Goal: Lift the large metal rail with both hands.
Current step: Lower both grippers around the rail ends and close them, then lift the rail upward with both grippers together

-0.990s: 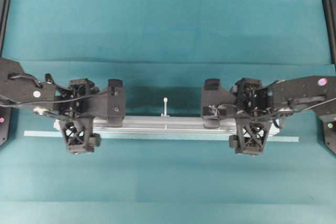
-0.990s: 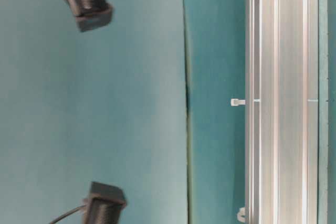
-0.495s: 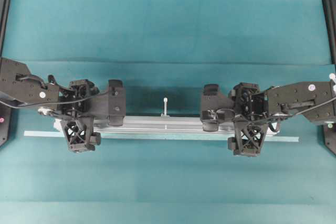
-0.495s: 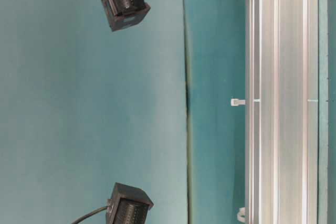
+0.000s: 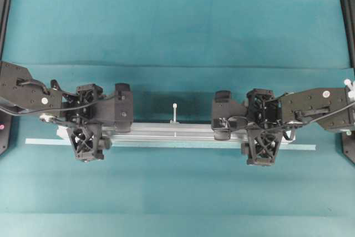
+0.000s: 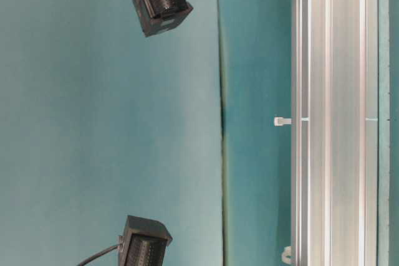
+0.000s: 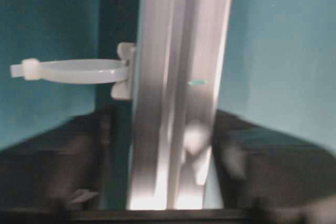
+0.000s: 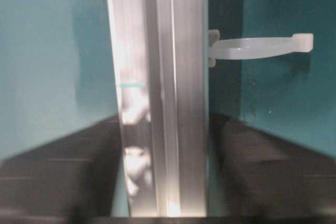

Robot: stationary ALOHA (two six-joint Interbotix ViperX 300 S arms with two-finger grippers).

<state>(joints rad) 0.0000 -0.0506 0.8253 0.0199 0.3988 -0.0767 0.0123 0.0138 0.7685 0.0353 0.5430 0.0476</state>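
The large metal rail (image 5: 166, 131), a silver grooved bar, lies flat across the teal table, also seen in the table-level view (image 6: 330, 116). A white peg (image 5: 175, 112) sticks out from its far side. My left gripper (image 5: 87, 127) straddles the rail near its left end. In the left wrist view the rail (image 7: 178, 77) runs between blurred black fingers (image 7: 63, 171), with a teal gap on the left side. My right gripper (image 5: 262, 128) straddles the right end. In its wrist view the rail (image 8: 163, 77) sits between the fingers (image 8: 262, 171), with narrow gaps showing.
A thin pale strip (image 5: 44, 141) lies along the rail's near side and reaches past both ends. White looped pegs (image 7: 73, 71) (image 8: 257, 46) stand just ahead of each gripper. Black frame posts (image 5: 348, 15) stand at the table's side edges.
Both grippers' jaws still stand open around the rail, the near fingers about where they were. The rail has stayed put on the table.
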